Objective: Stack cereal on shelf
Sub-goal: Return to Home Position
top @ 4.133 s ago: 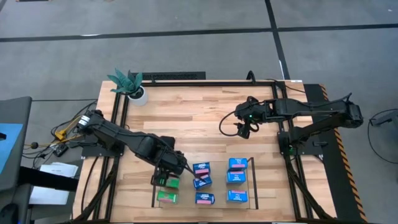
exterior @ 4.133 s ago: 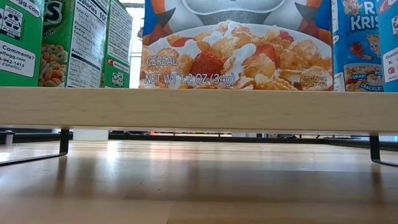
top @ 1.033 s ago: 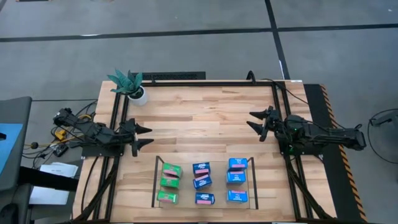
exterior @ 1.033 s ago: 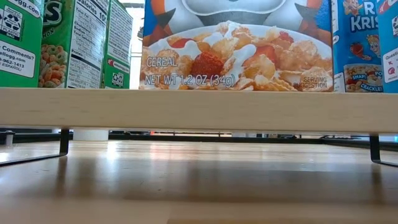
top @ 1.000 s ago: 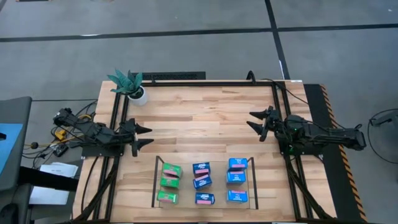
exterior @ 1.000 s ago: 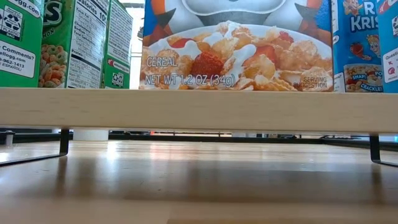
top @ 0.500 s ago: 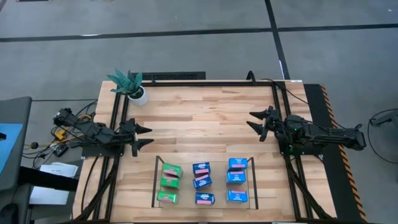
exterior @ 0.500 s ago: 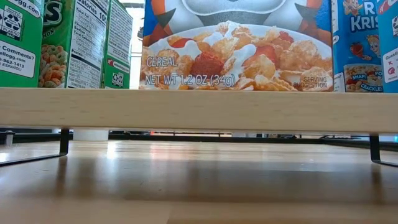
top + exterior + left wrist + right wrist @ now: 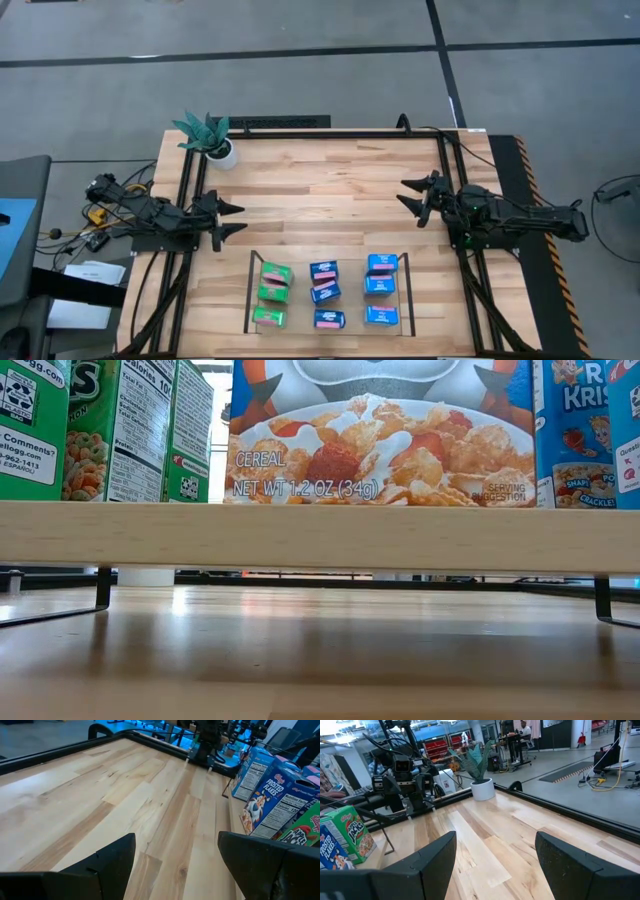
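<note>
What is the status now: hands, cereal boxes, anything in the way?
Left hand open, empty, at left table edge. Right hand open, empty, at right edge. Cereal boxes on shelf. Plant in far corner, not blocking.

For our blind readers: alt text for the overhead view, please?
A low shelf near the bottom edge of the wooden table holds cereal in three columns: green boxes on the left, blue boxes in the other two. The left gripper and right gripper rest open and empty at the table's sides; a potted plant stands in the top-left corner.
</note>
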